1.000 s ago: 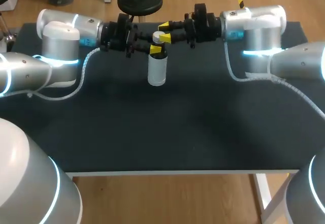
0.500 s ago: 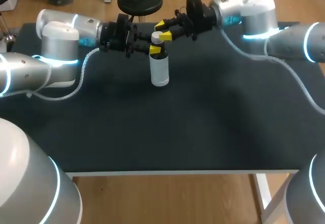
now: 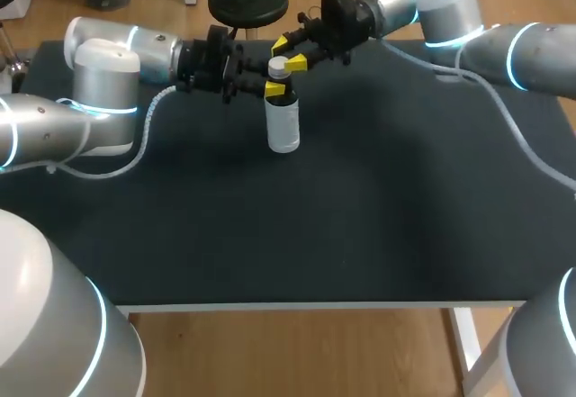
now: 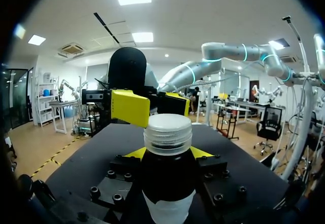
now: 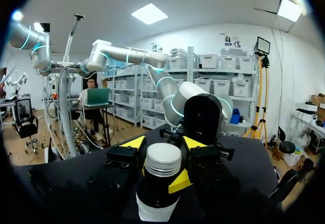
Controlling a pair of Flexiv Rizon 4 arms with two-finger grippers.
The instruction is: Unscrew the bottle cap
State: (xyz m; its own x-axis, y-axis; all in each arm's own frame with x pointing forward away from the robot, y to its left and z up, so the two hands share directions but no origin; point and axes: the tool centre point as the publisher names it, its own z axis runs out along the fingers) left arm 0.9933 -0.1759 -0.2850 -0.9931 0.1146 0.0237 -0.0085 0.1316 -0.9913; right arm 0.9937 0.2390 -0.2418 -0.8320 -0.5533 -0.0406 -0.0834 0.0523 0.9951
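Observation:
A white bottle with a dark upper part stands upright near the far middle of the table. My left gripper comes in level from the left and is shut on the dark shoulder, its yellow fingertips on either side. The pale ribbed cap tops the bottle. My right gripper reaches in from the far right and is shut on the cap. In the right wrist view the cap sits between that gripper's yellow fingertips, and a left finger shows lower on the bottle.
The black tabletop stretches from the bottle toward the near edge. White cables hang from both arms over the table's far corners.
My right arm has swung up and toward the far side, turning about the cap while its gripper stayed there. The bottle shifted slightly right. The left arm kept still.

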